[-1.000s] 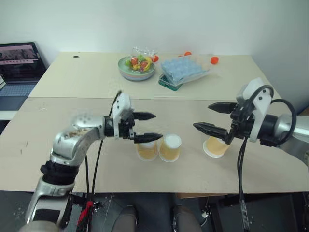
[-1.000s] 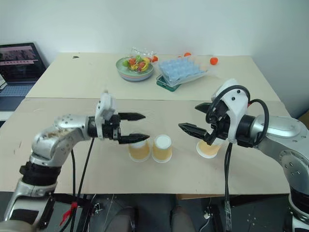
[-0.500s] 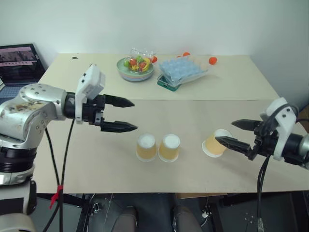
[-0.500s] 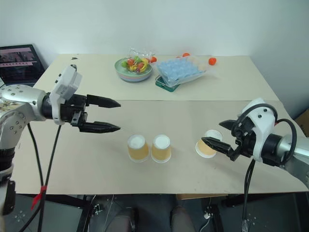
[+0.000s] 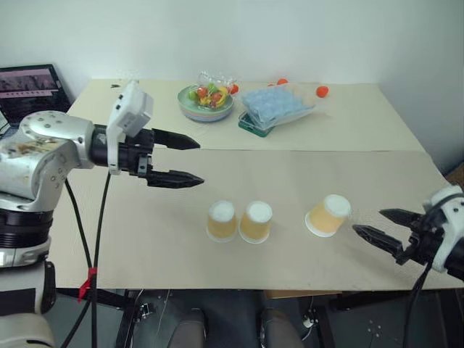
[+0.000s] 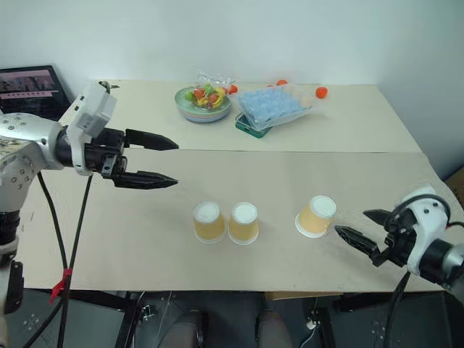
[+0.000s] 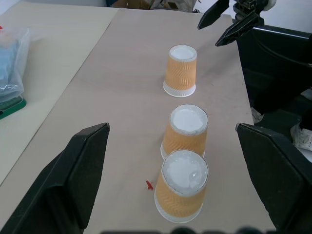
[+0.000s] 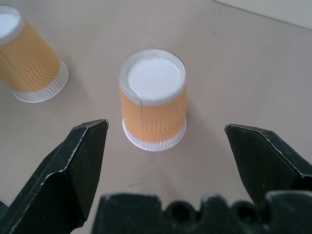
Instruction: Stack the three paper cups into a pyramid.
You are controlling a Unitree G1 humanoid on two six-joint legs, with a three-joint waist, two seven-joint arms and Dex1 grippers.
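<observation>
- Pulling away from the three paper cups on both sides: right gripper (image 6: 357, 226), a second ago spread above the lone cup (image 6: 316, 215), now low at the near right edge of the table (image 6: 217, 167), just beside that cup but apart from it, jaws wide and empty.
- Swung out and up to the far left as well: left gripper (image 6: 158, 159), earlier right over the left cup (image 6: 207, 221), now well apart from it, jaws spread, nothing held.
- Meaning for the task, as a judgement: base laid, with the left cup and the middle cup (image 6: 243, 222) side by side, touching or nearly so; third cup parked to the right, upside down like the others, not yet lifted onto the pair; pyramid unfinished, top placement left to do.
- Materials and shapes: tapered paper, tan-orange sides with a fine wavy ribbing, white rolled rim flat on the board, white disc base facing up; likely light and easily crushed or tipped.
- Surface: matte beige board, smooth.
</observation>
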